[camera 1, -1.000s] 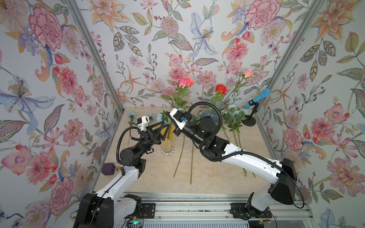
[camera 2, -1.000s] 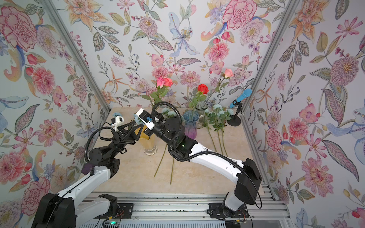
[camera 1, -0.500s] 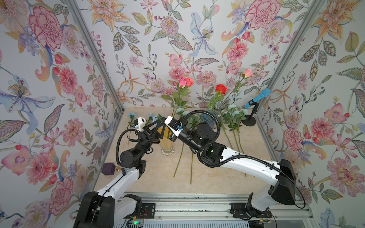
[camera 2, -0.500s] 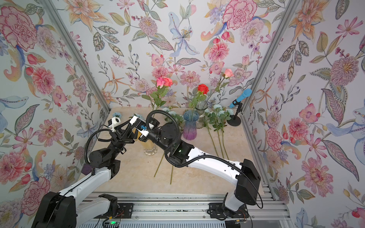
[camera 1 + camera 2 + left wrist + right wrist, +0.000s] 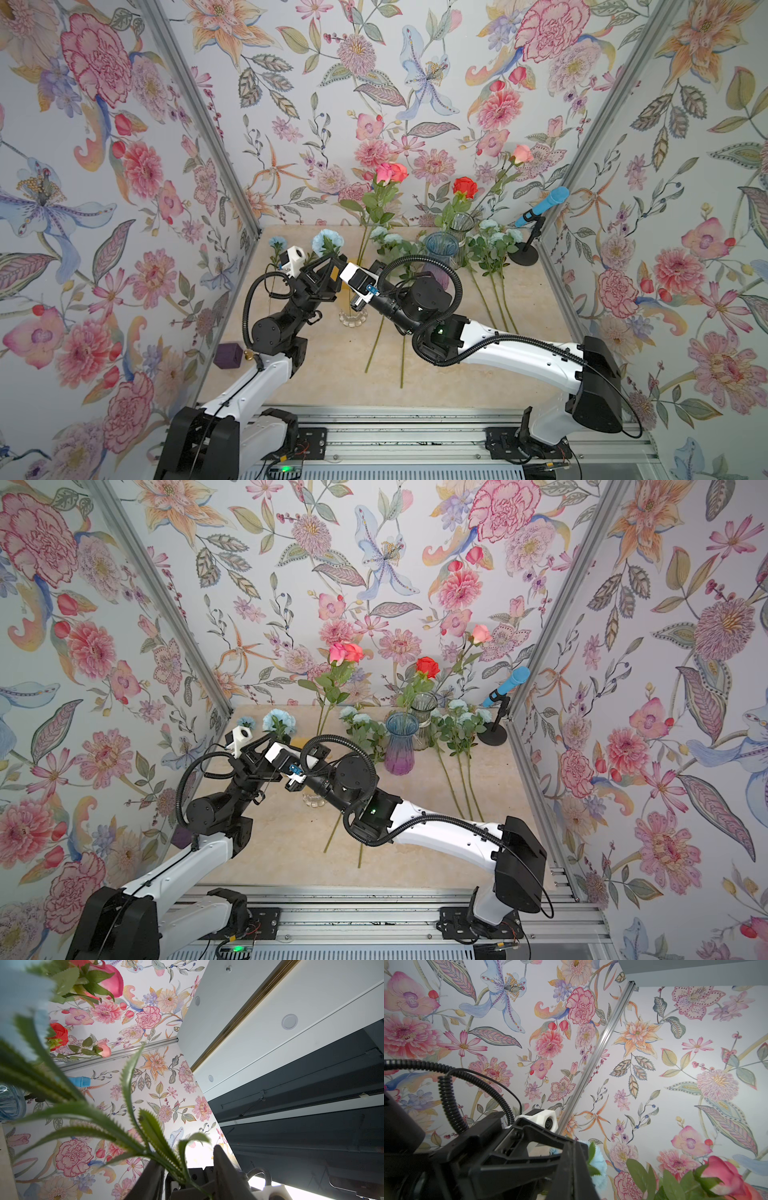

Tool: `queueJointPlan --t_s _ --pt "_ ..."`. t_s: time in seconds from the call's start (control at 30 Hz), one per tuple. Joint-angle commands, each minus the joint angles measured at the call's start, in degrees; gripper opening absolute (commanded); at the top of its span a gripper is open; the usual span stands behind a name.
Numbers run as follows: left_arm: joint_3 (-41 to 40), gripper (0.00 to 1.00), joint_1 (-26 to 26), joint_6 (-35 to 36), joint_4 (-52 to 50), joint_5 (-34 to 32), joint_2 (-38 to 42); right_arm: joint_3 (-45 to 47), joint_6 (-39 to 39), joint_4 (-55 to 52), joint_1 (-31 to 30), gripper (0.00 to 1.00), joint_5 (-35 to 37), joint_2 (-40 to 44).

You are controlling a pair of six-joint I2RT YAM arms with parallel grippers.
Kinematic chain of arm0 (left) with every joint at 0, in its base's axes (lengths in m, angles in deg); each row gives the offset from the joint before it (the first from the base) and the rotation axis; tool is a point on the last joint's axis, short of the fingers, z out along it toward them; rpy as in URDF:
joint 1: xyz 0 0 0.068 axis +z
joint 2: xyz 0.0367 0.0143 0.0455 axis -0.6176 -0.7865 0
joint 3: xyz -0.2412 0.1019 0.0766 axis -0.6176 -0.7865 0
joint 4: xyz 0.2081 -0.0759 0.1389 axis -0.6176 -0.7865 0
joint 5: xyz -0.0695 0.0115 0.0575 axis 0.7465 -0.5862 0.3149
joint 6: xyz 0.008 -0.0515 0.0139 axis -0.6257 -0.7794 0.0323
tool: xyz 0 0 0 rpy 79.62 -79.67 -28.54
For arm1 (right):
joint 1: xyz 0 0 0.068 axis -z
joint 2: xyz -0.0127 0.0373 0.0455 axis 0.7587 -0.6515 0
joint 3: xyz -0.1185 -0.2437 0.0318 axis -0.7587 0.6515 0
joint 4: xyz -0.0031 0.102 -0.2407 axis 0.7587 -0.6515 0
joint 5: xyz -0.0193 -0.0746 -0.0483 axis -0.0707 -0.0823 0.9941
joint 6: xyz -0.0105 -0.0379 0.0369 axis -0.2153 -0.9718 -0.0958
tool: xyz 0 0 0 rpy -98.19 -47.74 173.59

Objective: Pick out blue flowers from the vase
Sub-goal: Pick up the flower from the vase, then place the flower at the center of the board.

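Sky-blue carnation (image 5: 327, 243) held up off the beige surface (image 5: 332, 374), its bloom just above the spot where the two arms meet, over a yellow vase with a clear glass foot (image 5: 353, 318). Left gripper (image 5: 185, 1165): the wrist view shows the carnation's green stem and toothed leaves running up between the two black fingers (image 5: 223, 1167). The fingers stand apart on either side of it, a gap showing on one side; not clamped as far as can be seen. Right gripper (image 5: 573, 1153): fingers closed together, tips right beside the bloom and close against the left gripper's frame. Whether the stem is pinched there cannot be made out. A smaller blue carnation (image 5: 277, 242) sits near the left wall at the back, stem dropping behind the left arm's cable. Flat on the surface, blooms toward the back wall: a pale aqua rose spray (image 5: 390, 241) beside the blue-to-purple glass vase (image 5: 441, 253), and a second aqua spray (image 5: 494, 239) between that vase and the blue microphone (image 5: 544, 201) on its black stand. Pink roses (image 5: 390, 172) stand tall, stems leading down toward the yellow vase. A red rose (image 5: 465, 187) and a peach rose (image 5: 521, 153) rise from a clear ribbed vase (image 5: 460, 224) behind the blue one. Purple cube (image 5: 227, 356) by the left wall, nearer the front.
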Motion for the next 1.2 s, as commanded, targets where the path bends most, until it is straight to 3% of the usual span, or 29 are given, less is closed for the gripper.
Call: queueJointPlan --t_s 0.0,0.13,0.27,0.33,0.43,0.6,0.67,0.8,0.93,1.03,1.17 --pt "1.0 0.37 -0.6 -1.3 3.6 -1.1 -0.6 0.7 -1.1 2.4 -0.7 0.01 0.2 -1.0" --pt "1.2 0.26 -0.6 -1.3 3.9 -1.2 -0.6 0.5 -1.8 2.5 -1.3 0.05 0.7 -1.8" --pt "0.8 0.0 -0.6 -1.3 3.7 -1.3 -0.3 0.5 -2.2 2.5 -1.4 0.1 1.5 -2.3" --pt "0.6 0.0 -0.6 -1.2 3.7 -1.4 -0.3 0.7 -2.1 2.2 -1.4 0.15 2.0 -2.4" --pt "0.2 0.0 -0.5 -0.8 3.7 -1.1 -0.5 1.5 -1.5 1.7 -1.4 0.31 2.4 -1.5" --pt "-0.7 0.0 3.1 1.4 2.0 1.9 -0.9 4.2 2.2 -0.7 -1.6 0.73 2.7 2.9" --pt "-0.5 0.0 6.4 3.6 -0.5 5.3 -0.7 6.6 4.7 -2.1 -1.7 0.81 2.6 6.1" --pt "3.3 0.0 12.6 9.1 -7.2 13.7 -1.7 13.3 10.7 -3.6 -2.5 0.88 2.3 13.8" --pt "11.2 0.0 18.3 20.0 -20.7 21.4 -3.0 19.8 15.0 -5.4 -3.9 0.89 3.0 22.6" --pt "21.3 0.0 22.3 36.0 -42.3 24.6 -3.8 24.1 17.0 -7.1 -4.0 0.89 4.7 28.6" --pt "37.0 0.0 25.6 56.3 -69.9 22.7 -6.2 30.5 17.5 -8.0 -2.4 0.9 8.8 35.8"
